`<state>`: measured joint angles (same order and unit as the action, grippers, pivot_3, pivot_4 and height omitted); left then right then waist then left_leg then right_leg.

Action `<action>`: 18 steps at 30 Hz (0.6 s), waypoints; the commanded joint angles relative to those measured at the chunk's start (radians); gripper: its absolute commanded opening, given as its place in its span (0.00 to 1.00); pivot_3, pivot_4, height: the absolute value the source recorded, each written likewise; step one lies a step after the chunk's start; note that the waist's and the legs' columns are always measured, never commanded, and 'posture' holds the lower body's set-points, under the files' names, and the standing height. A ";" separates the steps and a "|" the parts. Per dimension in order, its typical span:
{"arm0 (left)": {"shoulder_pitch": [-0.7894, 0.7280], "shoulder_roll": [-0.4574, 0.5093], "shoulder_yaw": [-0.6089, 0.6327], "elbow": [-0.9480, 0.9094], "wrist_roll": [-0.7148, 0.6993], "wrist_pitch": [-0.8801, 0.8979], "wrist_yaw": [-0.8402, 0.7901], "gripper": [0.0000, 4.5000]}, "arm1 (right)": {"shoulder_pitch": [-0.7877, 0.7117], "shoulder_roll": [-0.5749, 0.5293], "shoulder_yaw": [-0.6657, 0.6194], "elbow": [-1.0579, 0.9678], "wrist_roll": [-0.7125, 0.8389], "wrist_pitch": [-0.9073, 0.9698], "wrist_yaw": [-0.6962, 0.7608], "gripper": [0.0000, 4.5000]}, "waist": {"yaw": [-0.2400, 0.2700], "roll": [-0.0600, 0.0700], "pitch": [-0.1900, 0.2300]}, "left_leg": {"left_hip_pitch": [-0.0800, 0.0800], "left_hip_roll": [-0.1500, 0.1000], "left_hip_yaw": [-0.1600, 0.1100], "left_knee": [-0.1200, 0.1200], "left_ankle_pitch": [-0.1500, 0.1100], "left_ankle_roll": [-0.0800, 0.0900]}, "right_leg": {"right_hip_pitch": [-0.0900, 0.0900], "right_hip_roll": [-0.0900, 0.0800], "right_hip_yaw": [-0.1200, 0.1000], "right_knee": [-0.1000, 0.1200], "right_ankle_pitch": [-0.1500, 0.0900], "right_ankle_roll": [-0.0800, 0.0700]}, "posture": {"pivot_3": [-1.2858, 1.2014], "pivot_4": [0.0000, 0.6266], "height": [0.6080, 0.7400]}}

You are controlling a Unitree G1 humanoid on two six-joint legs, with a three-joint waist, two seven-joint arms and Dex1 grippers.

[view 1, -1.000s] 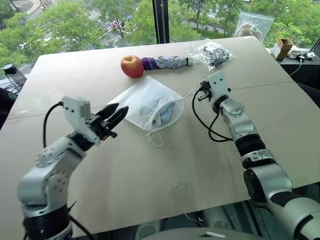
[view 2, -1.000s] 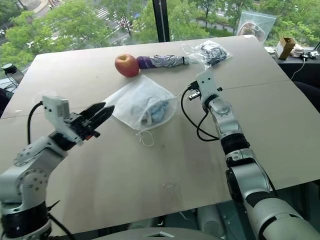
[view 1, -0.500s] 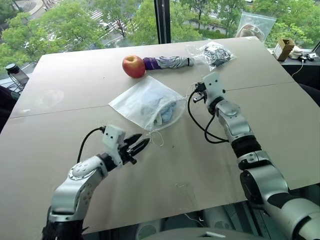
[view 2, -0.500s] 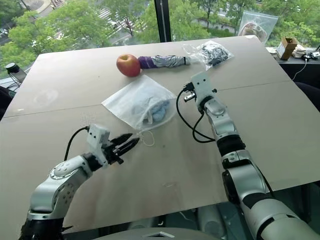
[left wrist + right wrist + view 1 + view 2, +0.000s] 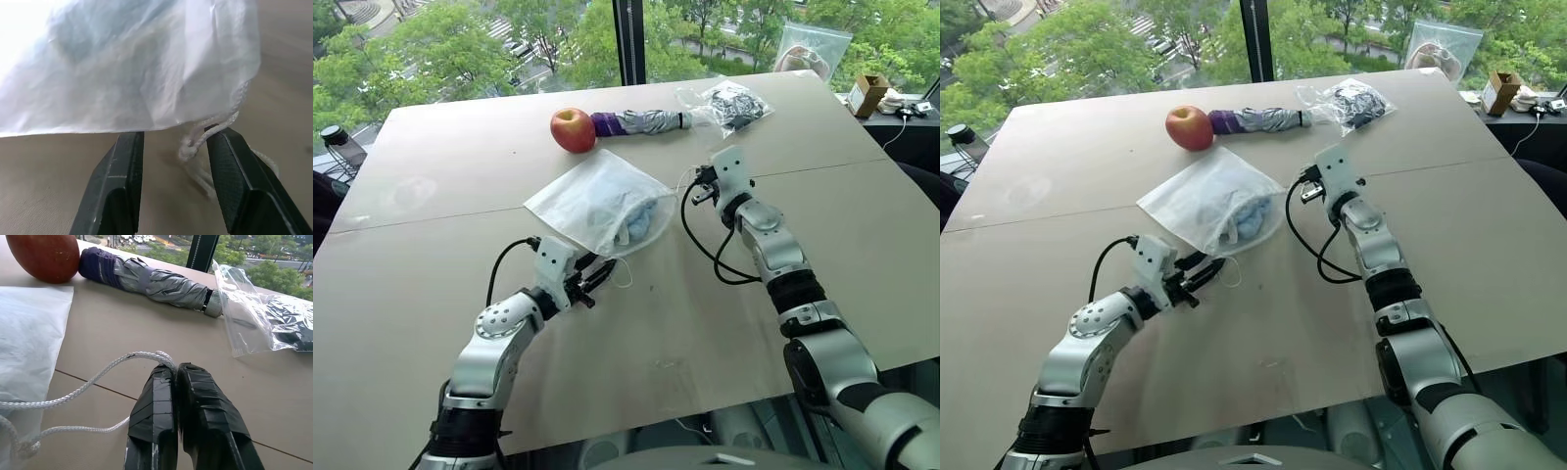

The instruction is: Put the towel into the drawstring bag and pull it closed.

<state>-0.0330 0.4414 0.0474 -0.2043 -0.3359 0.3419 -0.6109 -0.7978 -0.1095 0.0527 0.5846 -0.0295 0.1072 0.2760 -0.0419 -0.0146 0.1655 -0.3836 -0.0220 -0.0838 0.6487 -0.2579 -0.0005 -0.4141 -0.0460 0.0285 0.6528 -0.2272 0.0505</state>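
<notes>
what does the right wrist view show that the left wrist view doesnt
Right wrist view: the right gripper shut on a white cord loop, with the apple, folded umbrella and clear plastic bag behind.

Left wrist view: the left gripper open at the bag's near edge, another cord loop against one finger, and the towel as a blue patch inside.

Both: the drawstring bag and the table.

Both arms are built of rounded silver-grey segments with black joint bands, each ending in a white box-shaped wrist module. A black cable loops outside each forearm to the module. The left gripper (image 5: 594, 279) and right gripper (image 5: 177, 370) each carry two black tapered fingers; the right pair shows a wrapped, tape-like surface.
</notes>
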 commanded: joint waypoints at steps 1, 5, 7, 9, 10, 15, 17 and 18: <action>0.014 0.002 0.007 -0.010 0.009 -0.018 0.006 0.09 | 0.003 0.003 0.000 -0.062 0.007 -0.001 0.000 0.00 | 0.000 0.000 0.000 | 0.000 0.000 0.000 0.000 0.000 0.000 | 0.000 0.000 0.000 0.000 0.000 0.000 | 0.52 0.24 1.00; 0.028 0.017 0.007 -0.010 0.045 -0.034 0.019 0.02 | 0.002 0.004 0.000 -0.062 0.007 0.000 0.000 0.00 | 0.000 0.000 0.000 | 0.000 0.000 0.000 0.000 0.000 0.000 | 0.000 0.000 0.000 0.000 0.000 0.000 | 0.52 0.24 1.00; 0.044 0.024 0.020 -0.019 0.084 -0.059 0.050 0.02 | -0.003 -0.001 -0.005 -0.056 0.006 -0.007 -0.004 0.00 | 0.000 0.000 0.000 | 0.000 0.000 0.000 0.000 0.000 0.000 | 0.000 0.000 0.000 0.000 0.000 0.000 | 0.52 0.24 1.00; 0.064 0.034 0.048 -0.022 0.178 -0.145 0.133 0.02 | -0.015 -0.016 -0.023 -0.040 0.002 -0.023 -0.028 0.00 | 0.000 0.000 0.000 | 0.000 0.000 0.000 0.000 0.000 0.000 | 0.000 0.000 0.000 0.000 0.000 0.000 | 0.52 0.24 1.00; 0.072 0.042 0.061 -0.020 0.238 -0.196 0.183 0.02 | -0.022 -0.026 -0.035 -0.029 0.000 -0.033 -0.048 0.00 | 0.000 0.000 0.000 | 0.000 0.000 0.000 0.000 0.000 0.000 | 0.000 0.000 0.000 0.000 0.000 0.000 | 0.52 0.24 1.00; 0.131 0.059 0.208 -0.038 0.550 -0.367 0.534 0.02 | -0.066 -0.053 -0.173 0.101 0.049 -0.076 -0.232 0.00 | 0.003 0.000 0.000 | 0.000 0.000 0.000 0.000 0.000 0.000 | 0.000 -0.001 0.000 0.000 0.000 0.000 | 0.52 0.24 1.00; 0.140 0.055 0.237 -0.036 0.650 -0.372 0.639 0.02 | -0.073 -0.048 -0.222 0.152 0.071 -0.088 -0.298 0.00 | 0.003 0.000 0.000 | 0.000 0.000 0.000 -0.001 0.000 0.000 | 0.000 -0.001 0.000 0.000 0.000 0.000 | 0.52 0.24 1.00; 0.145 0.046 0.250 -0.038 0.688 -0.364 0.684 0.02 | -0.076 -0.045 -0.247 0.170 0.086 -0.091 -0.330 0.00 | 0.003 0.000 0.000 | 0.000 0.000 0.000 -0.001 0.000 0.000 | 0.000 -0.001 0.000 0.000 0.000 0.000 | 0.52 0.24 1.00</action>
<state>0.1020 0.4884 0.2425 -0.2179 0.2823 -0.0154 -0.0183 -0.8539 -0.1467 -0.1377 0.7423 0.0286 0.0389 0.0140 -0.0388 -0.0146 0.1655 -0.3833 -0.0220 -0.0839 0.6474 -0.2580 -0.0006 -0.4143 -0.0468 0.0286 0.6524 -0.2271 0.0505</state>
